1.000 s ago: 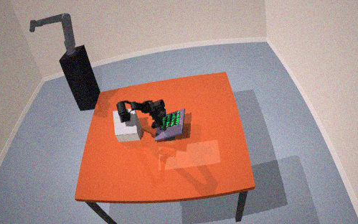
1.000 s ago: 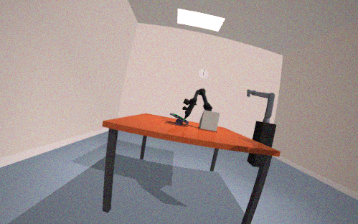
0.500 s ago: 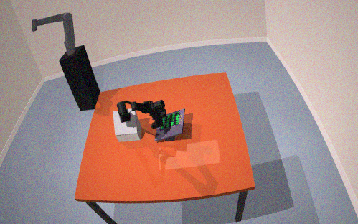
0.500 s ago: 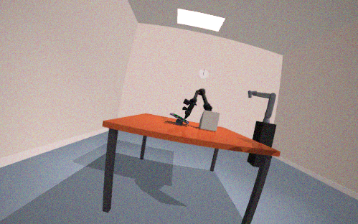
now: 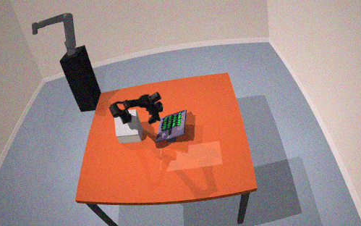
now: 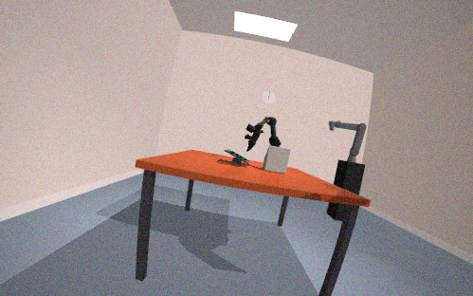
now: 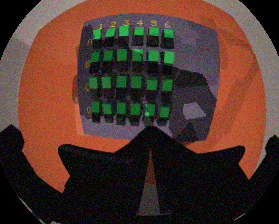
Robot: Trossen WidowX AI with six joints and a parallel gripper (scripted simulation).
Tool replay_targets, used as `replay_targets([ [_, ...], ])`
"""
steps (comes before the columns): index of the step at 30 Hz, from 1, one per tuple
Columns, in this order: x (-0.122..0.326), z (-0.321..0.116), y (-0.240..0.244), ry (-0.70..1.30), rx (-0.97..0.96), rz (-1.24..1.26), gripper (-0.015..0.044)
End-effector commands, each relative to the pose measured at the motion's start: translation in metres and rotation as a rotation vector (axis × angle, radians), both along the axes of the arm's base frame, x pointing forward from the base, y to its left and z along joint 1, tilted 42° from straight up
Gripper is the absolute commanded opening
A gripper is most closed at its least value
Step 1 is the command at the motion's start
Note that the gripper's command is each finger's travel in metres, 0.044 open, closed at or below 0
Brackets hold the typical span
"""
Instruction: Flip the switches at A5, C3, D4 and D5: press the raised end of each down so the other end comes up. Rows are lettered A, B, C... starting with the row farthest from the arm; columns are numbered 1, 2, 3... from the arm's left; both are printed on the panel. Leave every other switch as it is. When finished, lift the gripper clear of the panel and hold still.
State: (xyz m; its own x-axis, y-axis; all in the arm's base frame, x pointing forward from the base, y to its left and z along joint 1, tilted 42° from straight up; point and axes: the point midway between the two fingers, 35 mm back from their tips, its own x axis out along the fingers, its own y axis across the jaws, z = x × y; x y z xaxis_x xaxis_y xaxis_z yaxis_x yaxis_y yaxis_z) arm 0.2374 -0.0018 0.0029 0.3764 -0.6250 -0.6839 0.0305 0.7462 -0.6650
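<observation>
Orange square counter [image 5: 197,170] on dark legs, in a room w/ blue-grey floor, beige walls, pale skirting. Ceiling light and small round wall clock [image 6: 268,97] show in exterior view.

Panel [image 5: 171,125] sits tilted near counter's middle, green switches in rows across its purple face; col. numbers just readable along far edge in wrist view, switch states too small to tell.

White block [image 5: 128,127] just beside panel, arm's base on top of it. Arm [image 5: 139,103] reaches over toward panel.

Claw [image 6: 248,145] clenched, nothing in it, tip above panel's near edge, not touching.

Black cabinet [image 5: 79,77] w/ grey arm on top stands off counter, behind the block, near the wall.
</observation>
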Motion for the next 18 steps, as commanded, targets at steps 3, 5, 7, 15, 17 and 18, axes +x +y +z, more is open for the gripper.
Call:
replay_targets([
  [3, 0.033, 0.003, 0.030, -0.014, 0.003, -0.001, 0.0000],
  [5, 0.043, 0.002, 0.039, -0.014, 0.004, -0.001, 0.0000],
  [7, 0.044, 0.002, 0.040, -0.015, 0.004, -0.001, 0.0000],
  [15, 0.044, 0.002, 0.040, -0.015, 0.004, -0.001, 0.0000],
  [17, 0.044, 0.002, 0.040, -0.015, 0.004, -0.001, 0.0000],
  [18, 0.044, 0.002, 0.040, -0.015, 0.004, -0.001, 0.0000],
])
